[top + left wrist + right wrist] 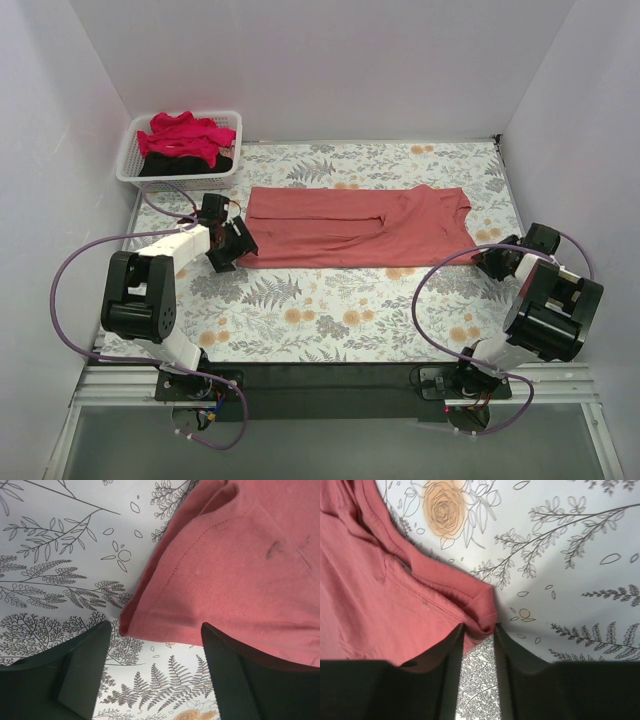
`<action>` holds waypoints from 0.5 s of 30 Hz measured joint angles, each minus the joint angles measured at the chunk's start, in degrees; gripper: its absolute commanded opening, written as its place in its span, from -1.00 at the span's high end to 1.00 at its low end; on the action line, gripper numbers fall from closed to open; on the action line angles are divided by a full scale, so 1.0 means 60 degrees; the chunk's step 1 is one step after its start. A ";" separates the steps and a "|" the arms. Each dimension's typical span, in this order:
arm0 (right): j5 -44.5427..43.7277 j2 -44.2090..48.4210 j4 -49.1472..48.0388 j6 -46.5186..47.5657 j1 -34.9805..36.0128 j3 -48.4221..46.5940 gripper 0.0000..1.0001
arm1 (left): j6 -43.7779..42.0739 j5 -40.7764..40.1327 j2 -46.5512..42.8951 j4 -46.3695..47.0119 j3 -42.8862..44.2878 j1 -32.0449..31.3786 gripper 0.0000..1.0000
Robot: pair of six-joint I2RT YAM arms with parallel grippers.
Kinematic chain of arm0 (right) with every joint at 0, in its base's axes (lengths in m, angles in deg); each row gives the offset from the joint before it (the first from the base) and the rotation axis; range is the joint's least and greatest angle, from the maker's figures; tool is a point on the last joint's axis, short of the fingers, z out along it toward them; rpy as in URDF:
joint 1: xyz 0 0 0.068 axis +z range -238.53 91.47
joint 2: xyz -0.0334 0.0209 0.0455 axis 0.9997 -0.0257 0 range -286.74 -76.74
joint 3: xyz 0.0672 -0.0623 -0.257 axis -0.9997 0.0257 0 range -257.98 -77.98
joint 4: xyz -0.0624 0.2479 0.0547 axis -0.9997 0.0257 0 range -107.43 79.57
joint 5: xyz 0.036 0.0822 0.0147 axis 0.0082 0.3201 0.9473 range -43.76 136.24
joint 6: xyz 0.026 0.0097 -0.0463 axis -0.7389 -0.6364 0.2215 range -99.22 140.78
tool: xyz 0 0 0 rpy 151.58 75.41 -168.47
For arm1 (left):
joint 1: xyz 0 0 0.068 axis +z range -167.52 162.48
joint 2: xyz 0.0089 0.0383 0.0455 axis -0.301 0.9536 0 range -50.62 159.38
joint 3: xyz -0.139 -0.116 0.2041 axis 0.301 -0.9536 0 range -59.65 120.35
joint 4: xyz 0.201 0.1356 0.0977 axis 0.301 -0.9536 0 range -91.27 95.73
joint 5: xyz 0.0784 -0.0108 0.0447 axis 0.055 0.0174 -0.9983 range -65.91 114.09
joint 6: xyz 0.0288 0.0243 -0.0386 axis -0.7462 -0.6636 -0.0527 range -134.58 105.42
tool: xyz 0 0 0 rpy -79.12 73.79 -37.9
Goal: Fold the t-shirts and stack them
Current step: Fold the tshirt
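The coral-red t-shirt (350, 225) lies folded into a long flat band across the floral table. My left gripper (232, 245) is open at its left near corner. In the left wrist view the shirt's hemmed corner (240, 570) lies just ahead of the spread gripper (156, 627), and the right finger's tip overlaps the cloth. My right gripper (490, 262) is at the shirt's right near corner. In the right wrist view the gripper (479, 626) is pinched on a bunched corner of the shirt (370, 590). The crimson-pink t-shirt (185, 135) and the black t-shirt (190, 165) lie in the basket.
The white slatted basket (125, 165) stands at the back left corner. White walls close in the left, back and right sides. The floral tablecloth (330, 310) runs from the shirt to the near edge. Purple cables loop beside both arm bases.
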 measured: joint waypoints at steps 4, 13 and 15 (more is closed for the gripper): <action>0.0120 -0.0175 -0.0233 0.0007 -0.0117 0.0095 0.88 | 0.0055 -0.0080 0.0146 -0.0015 0.0069 -0.0036 0.12; 0.0466 -0.0215 -0.0393 -0.0022 -0.0568 0.0266 0.97 | 0.0510 -0.0543 0.0280 0.0036 -0.0029 -0.0076 1.00; 0.0474 -0.0106 -0.0379 -0.0026 -0.0790 0.0372 0.97 | 0.0798 -0.0579 0.0062 0.0142 -0.0291 -0.0076 1.00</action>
